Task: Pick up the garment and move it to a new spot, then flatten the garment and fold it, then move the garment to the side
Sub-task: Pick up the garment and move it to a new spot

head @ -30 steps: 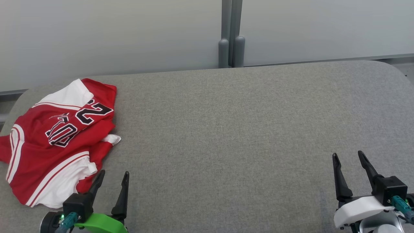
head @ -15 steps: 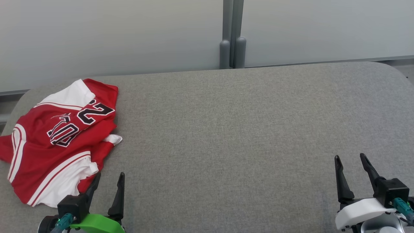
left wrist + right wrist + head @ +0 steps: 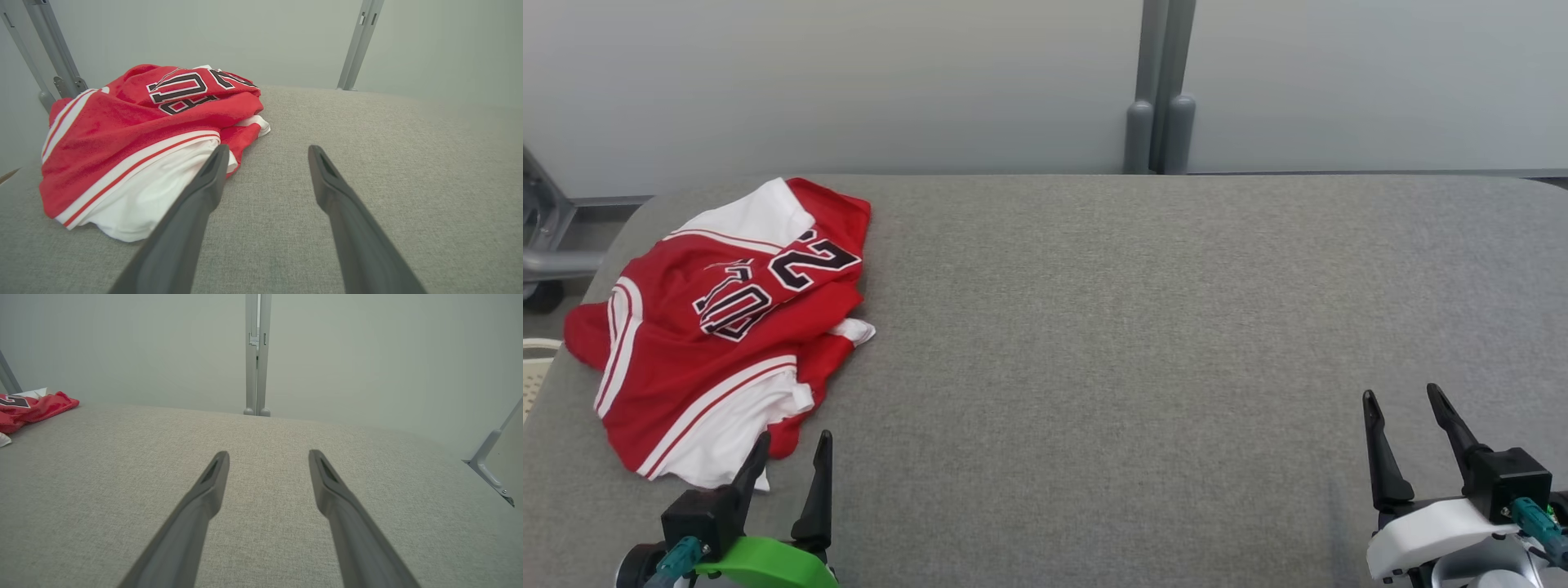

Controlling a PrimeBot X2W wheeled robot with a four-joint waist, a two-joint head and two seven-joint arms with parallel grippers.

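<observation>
Grey fabric-covered desk (image 3: pixel 1143 327) with rounded corners spans the head view, with pale grey wall panels (image 3: pixel 849 82) behind it, joined by a grey metal post (image 3: pixel 1160 98). Crumpled red and white jersey garment with black numerals (image 3: pixel 719 343) lies bunched at the desk's far-left corner, white hem toward the robot, not flattened or folded. Left claw (image 3: pixel 794 437), on the green wrist, sits low over the desk just at the garment's near edge, fingers spread, nothing between them. In the left wrist view one finger overlaps the white hem; can't tell if it touches. Right claw (image 3: pixel 1401 394), on the white wrist, is over bare desk at the near right, well apart from the garment, fingers also spread and empty.
</observation>
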